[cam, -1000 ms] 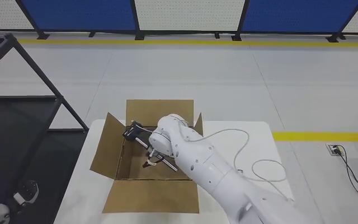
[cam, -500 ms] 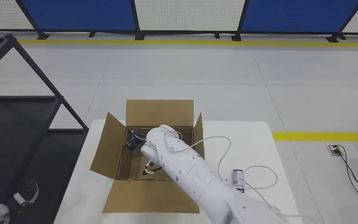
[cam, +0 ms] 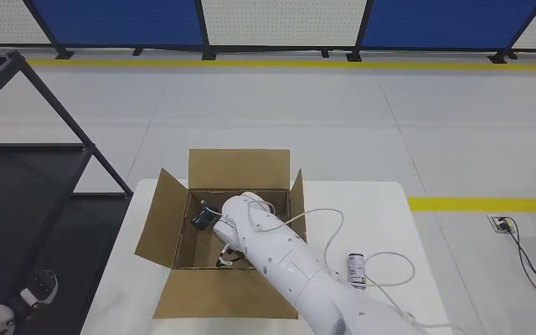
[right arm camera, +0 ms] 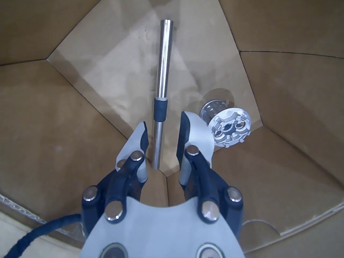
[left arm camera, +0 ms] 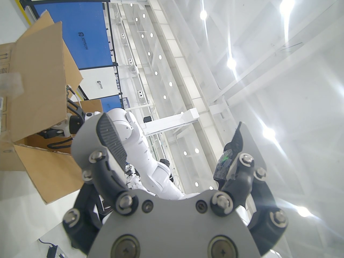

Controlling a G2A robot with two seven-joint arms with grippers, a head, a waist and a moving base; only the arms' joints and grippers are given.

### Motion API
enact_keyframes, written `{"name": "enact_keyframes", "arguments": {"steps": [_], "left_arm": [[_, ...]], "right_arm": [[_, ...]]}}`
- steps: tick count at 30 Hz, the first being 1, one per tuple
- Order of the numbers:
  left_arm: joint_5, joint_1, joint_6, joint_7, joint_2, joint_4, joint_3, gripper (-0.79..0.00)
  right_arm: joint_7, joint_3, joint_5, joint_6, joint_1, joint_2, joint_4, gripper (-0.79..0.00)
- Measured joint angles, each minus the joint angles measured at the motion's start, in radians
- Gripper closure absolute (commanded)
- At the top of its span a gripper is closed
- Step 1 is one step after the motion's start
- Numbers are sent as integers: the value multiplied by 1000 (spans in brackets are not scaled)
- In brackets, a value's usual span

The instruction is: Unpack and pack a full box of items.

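From above, the open cardboard box [cam: 239, 167] sits at centre-left of the frame on the white bench [cam: 377, 209], flaps spread. An arm leans in over its near right side and covers most of the box floor, so the contents are hard to make out there. The right wrist view looks straight into the box. A metal tube [right arm camera: 162, 81] with a dark collar partway along lies flat on the cardboard floor. Just beside it, near a corner, lies a toothed metal part [right arm camera: 228, 128] with a mesh barrel behind its disc. The right gripper [right arm camera: 164, 120] is low inside the box, its jaws released and straddling the tube's end, with a gap showing on each side. The left gripper [left arm camera: 172, 120] points up at the ceiling lights, jaws spread wide and holding nothing; its view catches the box from outside. A small white container [cam: 355, 270] lies on the bench at lower right of the top frame, partly crossed by a cable.
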Motion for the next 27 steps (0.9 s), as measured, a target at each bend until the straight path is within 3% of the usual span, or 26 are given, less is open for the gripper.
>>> {"name": "enact_keyframes", "arguments": {"steps": [5,16,27], "left_arm": [[0,0,0,0,0,0,0,-785],[0,0,0,0,0,0,0,-785],[52,-13,22,39,-2,-33,41,-785]], "right_arm": [[-2,-11,10,2,7,0,0,-246],[-63,12,56,12,92,12,-9,-323],[-204,67,54,10,139,43,-52,-382]]}}
